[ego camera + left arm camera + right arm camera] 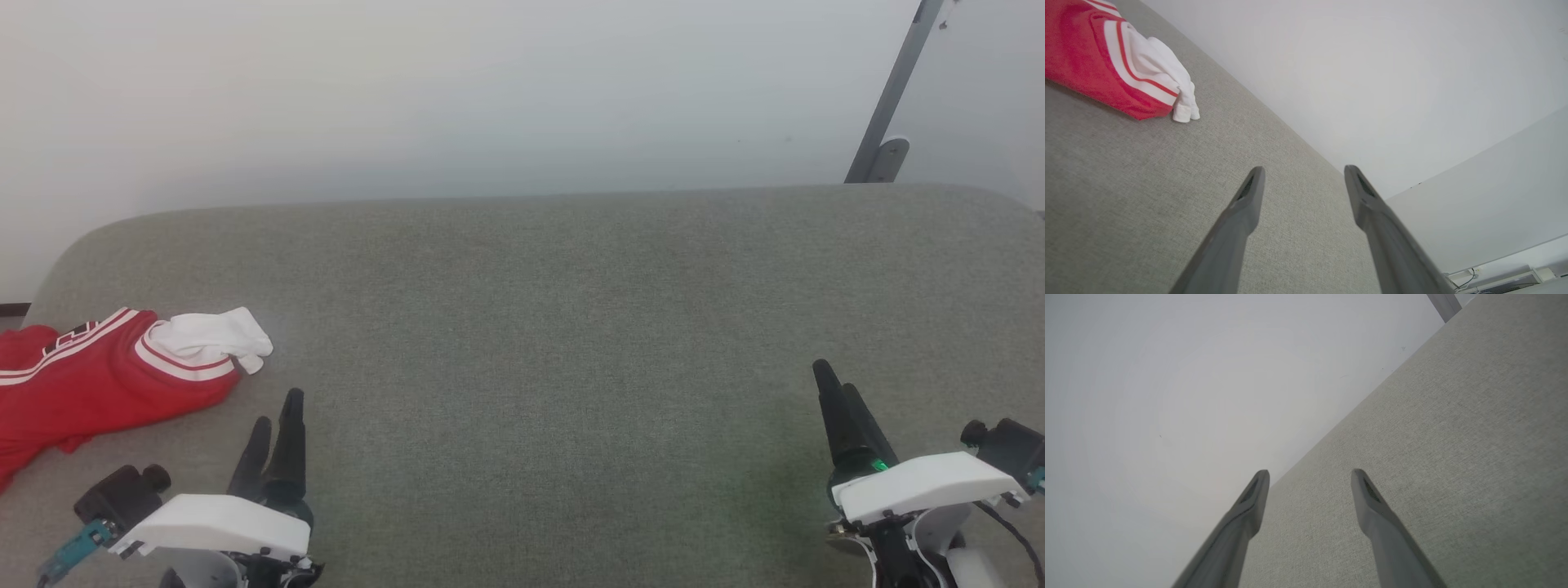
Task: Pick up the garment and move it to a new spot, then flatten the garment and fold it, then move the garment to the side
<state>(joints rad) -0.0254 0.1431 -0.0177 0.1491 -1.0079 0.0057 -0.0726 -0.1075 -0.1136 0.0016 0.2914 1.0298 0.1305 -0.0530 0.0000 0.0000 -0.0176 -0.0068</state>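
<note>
The garment [98, 380], a red jersey shirt with white sleeves and red-white striped trim, lies bunched at the far left of the grey table, partly cut off by the head view's left edge. Its white sleeve [214, 336] points toward the table's middle. In the left wrist view the garment [1090, 61] sits at the upper left. My left gripper [276, 412] hovers open just right of and nearer than the garment, holding nothing; its fingers [1249, 196] stand apart. My right gripper [833, 388] is open at the lower right, far from the garment, fingers [1367, 490] spread over bare fabric.
The grey fabric-covered table [571, 327] has rounded far corners and a pale wall behind it. A grey metal pole [890, 98] leans at the upper right beyond the table's far edge.
</note>
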